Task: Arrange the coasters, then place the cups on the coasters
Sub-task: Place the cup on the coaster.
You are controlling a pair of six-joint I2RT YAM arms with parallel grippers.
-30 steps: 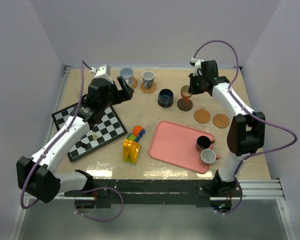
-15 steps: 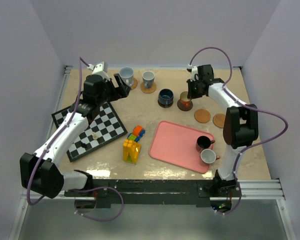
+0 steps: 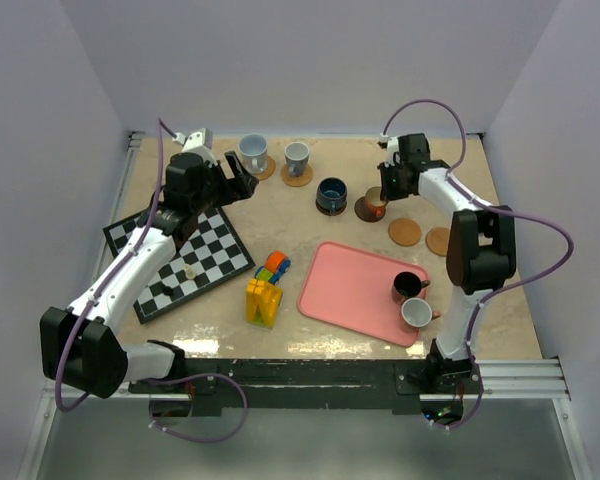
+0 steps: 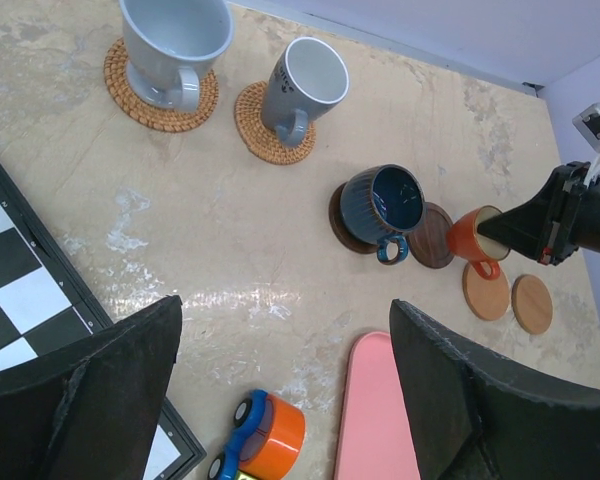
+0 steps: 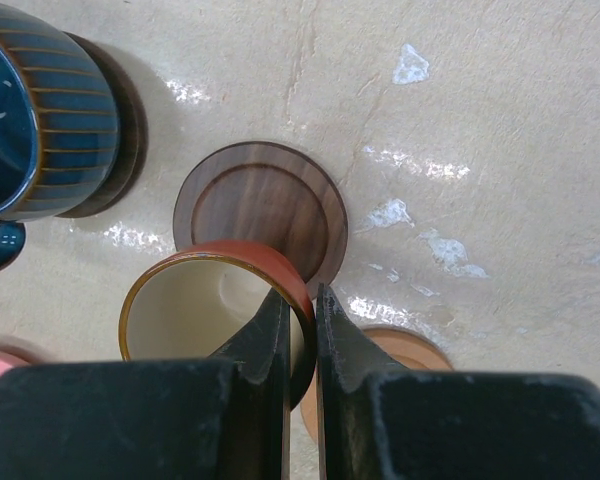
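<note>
**R arm.** right gripper [image 3: 382, 193] pinched shut on rim wall of the small orange-tan glazed cup [image 5: 200, 305], cream inside; one finger in, one out.
Vs. a sec ago: wrist came in toward the near side and forearm folded up steeper. Cup went w/ it and now sits low at the dark brown round wooden coaster [image 5: 260, 205].
Wrist cam: cup overlaps only the near edge of that disc, not centred. Can't tell if its foot touches yet. Disc itself hasn't shifted.

**L arm.** left gripper [image 3: 235, 178] spread wide, nothing in it, hanging over far-L of table by the black-and-white chequered board [image 3: 195, 260]. It eased back a touch to the L, otherwise idle.

**Status.**
- two pale blue-white cups [image 4: 175, 30] seated on woven tan round mats [image 4: 115, 75].
- navy ribbed cup [image 4: 385, 200] on a second dark disc [image 4: 338, 222].
- two plain tan wooden discs [image 3: 404, 232] bare, just R of the carried cup.
- black cup [image 3: 408, 285] + grey-white cup [image 3: 416, 313] on the pink rectangular tray [image 3: 345, 285].

**Meaning (my read).** 4th cup is in the placing phase. It prob. needs a small nudge fwd, the way the fingers point, to centre it before letting go. Otherwise it may land half off the disc edge and tip. After that, 2 cups left for 2 tan discs.
</note>
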